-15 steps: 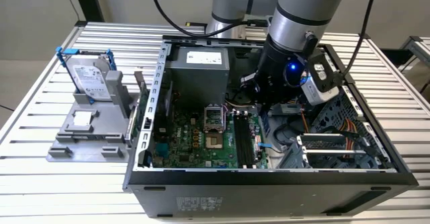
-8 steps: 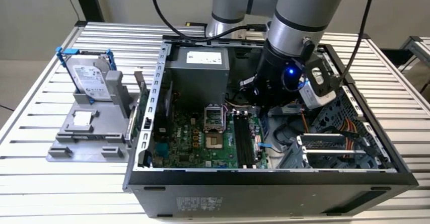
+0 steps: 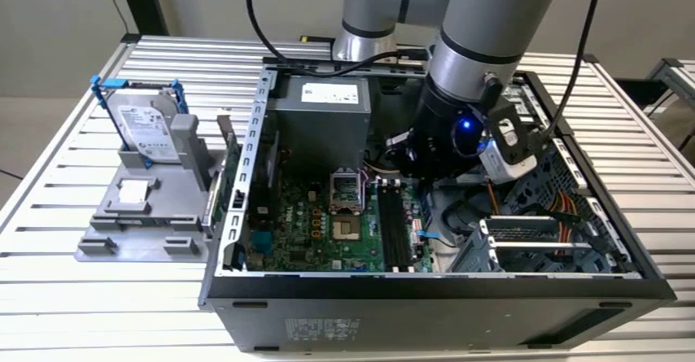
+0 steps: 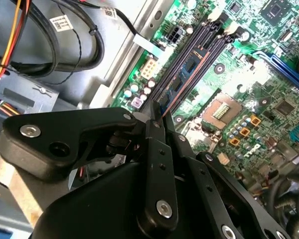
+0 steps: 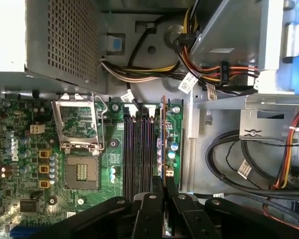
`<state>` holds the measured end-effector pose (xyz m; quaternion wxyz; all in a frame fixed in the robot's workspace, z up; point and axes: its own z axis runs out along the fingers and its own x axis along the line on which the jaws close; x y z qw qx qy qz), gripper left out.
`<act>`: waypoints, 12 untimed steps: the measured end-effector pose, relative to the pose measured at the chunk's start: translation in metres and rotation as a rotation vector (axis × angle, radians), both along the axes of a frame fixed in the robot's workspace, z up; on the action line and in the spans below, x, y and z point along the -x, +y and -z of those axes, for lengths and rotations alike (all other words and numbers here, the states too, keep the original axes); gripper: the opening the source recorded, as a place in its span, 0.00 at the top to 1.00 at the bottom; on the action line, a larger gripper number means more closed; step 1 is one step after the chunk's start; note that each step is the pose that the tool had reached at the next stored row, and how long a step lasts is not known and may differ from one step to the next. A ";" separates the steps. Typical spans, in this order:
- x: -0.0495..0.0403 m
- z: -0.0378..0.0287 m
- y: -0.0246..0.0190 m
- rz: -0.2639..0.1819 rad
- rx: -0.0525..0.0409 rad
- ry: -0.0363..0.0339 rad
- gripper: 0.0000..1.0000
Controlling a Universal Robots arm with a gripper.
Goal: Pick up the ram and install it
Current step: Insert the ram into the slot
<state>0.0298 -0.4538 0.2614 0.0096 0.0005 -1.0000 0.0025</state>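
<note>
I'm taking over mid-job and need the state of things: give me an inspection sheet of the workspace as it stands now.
Surface: slatted metal table, carrying an open computer case.
Job's things: the ram is on edge just beside the black memory slots of the motherboard, held about its middle; it is not seated.
Clutter: grey fixture on the exterior view's left, with a hard drive upright in a blue frame.
Grippers: gripper inside the case, jaws closed on the ram's middle.
Cables: black cables and coloured wire bundles beside the board; black cables run along the arm.
Surroundings: pale wall and floor, a black post, the edge of another slatted table.
</note>
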 end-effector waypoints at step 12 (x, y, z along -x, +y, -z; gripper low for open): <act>-0.0001 0.0135 -0.0045 0.000 0.0000 0.0055 1.00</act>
